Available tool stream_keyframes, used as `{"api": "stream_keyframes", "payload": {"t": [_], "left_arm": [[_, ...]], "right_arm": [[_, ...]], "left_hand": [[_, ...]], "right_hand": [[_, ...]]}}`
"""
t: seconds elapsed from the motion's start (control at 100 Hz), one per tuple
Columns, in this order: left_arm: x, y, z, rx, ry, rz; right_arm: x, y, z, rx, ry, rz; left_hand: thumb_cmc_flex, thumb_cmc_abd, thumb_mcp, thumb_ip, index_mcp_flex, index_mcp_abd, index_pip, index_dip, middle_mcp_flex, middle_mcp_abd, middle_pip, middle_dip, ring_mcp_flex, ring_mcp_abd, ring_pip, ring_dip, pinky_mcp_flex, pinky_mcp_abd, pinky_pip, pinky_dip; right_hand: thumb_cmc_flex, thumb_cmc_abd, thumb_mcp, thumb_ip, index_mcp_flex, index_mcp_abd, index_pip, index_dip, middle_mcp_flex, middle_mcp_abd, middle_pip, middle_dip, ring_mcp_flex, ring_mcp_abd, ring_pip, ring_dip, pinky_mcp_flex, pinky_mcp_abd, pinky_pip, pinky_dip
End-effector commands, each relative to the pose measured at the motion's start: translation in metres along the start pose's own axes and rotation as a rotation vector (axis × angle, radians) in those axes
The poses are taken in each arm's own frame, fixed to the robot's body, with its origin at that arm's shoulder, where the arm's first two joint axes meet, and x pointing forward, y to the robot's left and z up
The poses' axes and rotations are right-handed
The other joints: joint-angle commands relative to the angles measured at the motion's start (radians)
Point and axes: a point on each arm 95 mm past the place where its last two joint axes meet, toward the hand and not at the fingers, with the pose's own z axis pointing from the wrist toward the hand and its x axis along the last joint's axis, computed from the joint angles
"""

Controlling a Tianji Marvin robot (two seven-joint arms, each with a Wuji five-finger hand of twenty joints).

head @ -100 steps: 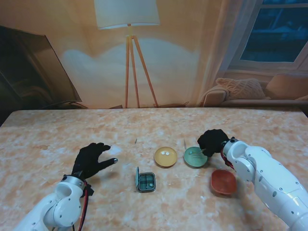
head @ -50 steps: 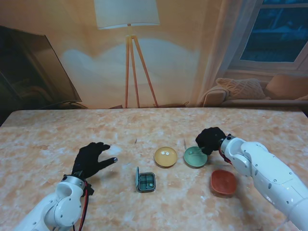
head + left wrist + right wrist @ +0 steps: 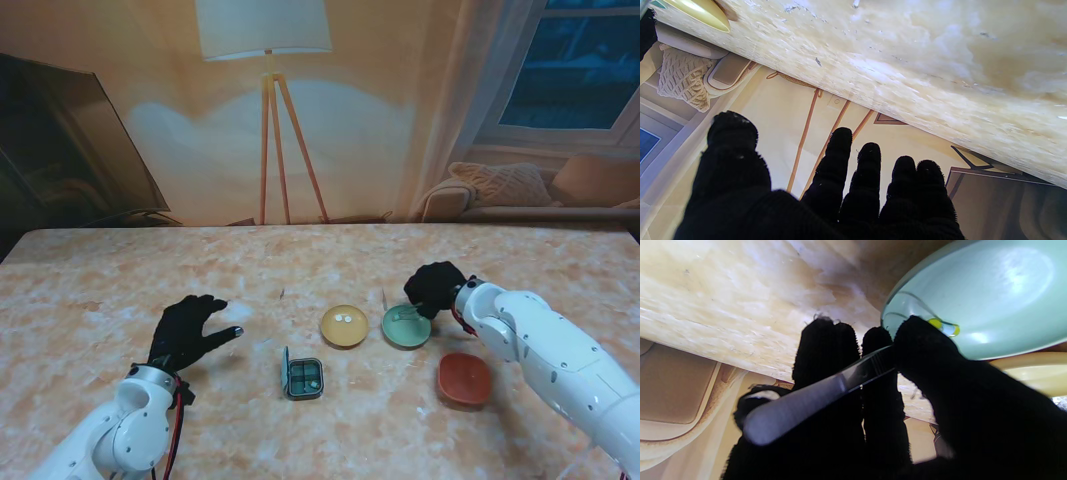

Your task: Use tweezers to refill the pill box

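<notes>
My right hand (image 3: 437,288), in a black glove, hovers over the far right rim of the green dish (image 3: 405,328). It is shut on metal tweezers (image 3: 813,396), pinched between thumb and fingers. The tweezer tips are hidden behind the thumb, close to a yellow and white pill (image 3: 945,327) in the green dish (image 3: 990,296). The small dark pill box (image 3: 303,377) lies open, nearer to me than the yellow dish (image 3: 344,325), which holds two white pills. My left hand (image 3: 188,331) hovers open above the table at the left, fingers spread, holding nothing.
A red dish (image 3: 464,378) sits to the right of the pill box, near my right forearm. A thin small object (image 3: 383,297) lies on the table beyond the green dish. The marble table (image 3: 110,280) extends far back.
My right hand has shifted slightly farther from me and to the left over the green dish's rim. The left hand has stayed in place.
</notes>
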Motion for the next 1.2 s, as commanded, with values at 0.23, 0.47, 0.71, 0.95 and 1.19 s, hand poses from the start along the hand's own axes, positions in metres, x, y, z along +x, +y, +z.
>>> {"api": "stream_keyframes", "payload": {"t": [0.23,0.47,0.71,0.95,1.19], "left_arm": [[0.000,0.002,0.000,-0.003,-0.004,-0.018],[-0.001,0.003,-0.001,-0.002,-0.007,-0.021],[-0.002,0.003,-0.001,-0.010,-0.004,-0.015],[-0.002,0.004,0.000,-0.007,0.000,-0.015],[-0.002,0.004,0.001,-0.003,0.004,-0.013]], "right_arm": [[0.007,-0.004,0.005,0.031,0.039,-0.004],[0.009,-0.006,0.004,0.040,0.050,-0.001],[0.014,-0.003,-0.004,0.048,0.061,-0.001],[0.013,0.001,-0.008,0.044,0.061,-0.005],[0.011,0.007,-0.011,0.007,0.055,-0.035]], "left_hand": [[0.003,0.047,-0.012,0.016,-0.010,-0.007,0.002,-0.010,-0.017,-0.016,-0.002,-0.001,-0.024,-0.017,0.004,0.004,-0.018,-0.055,-0.004,0.000],[0.005,0.047,-0.012,0.016,-0.003,-0.007,0.007,-0.010,-0.015,-0.021,-0.001,0.000,-0.024,-0.018,0.004,0.004,-0.019,-0.054,-0.003,0.000],[0.006,0.046,-0.012,0.016,-0.003,-0.009,0.009,-0.010,-0.013,-0.019,-0.001,0.000,-0.022,-0.018,0.003,0.004,-0.019,-0.055,-0.001,0.001],[0.008,0.046,-0.012,0.016,-0.002,-0.010,0.012,-0.009,-0.012,-0.021,-0.001,0.000,-0.022,-0.019,0.003,0.003,-0.019,-0.054,-0.001,0.001],[0.006,0.047,-0.013,0.016,-0.014,-0.012,0.008,-0.012,-0.024,-0.022,-0.005,-0.002,-0.032,-0.021,-0.002,0.002,-0.022,-0.054,-0.004,-0.001]], "right_hand": [[0.054,0.040,0.047,-0.010,0.034,-0.098,0.028,0.002,0.036,0.053,0.010,0.010,-0.001,0.035,0.009,0.029,0.004,-0.262,0.009,0.027],[0.057,0.022,0.058,-0.008,0.076,-0.124,0.056,-0.003,0.074,0.048,0.015,0.016,0.024,0.033,0.029,0.035,0.021,-0.270,0.029,0.037],[0.059,0.000,0.082,-0.002,0.096,-0.128,0.075,-0.007,0.090,0.053,0.019,0.028,0.028,0.037,0.053,0.041,0.025,-0.278,0.047,0.046],[0.069,-0.015,0.094,0.005,0.110,-0.138,0.089,-0.003,0.096,0.055,0.027,0.038,0.032,0.035,0.069,0.044,0.028,-0.284,0.056,0.050],[0.066,-0.002,0.087,0.000,0.098,-0.135,0.083,-0.006,0.090,0.055,0.022,0.037,0.029,0.030,0.068,0.042,0.029,-0.288,0.055,0.050]]}}
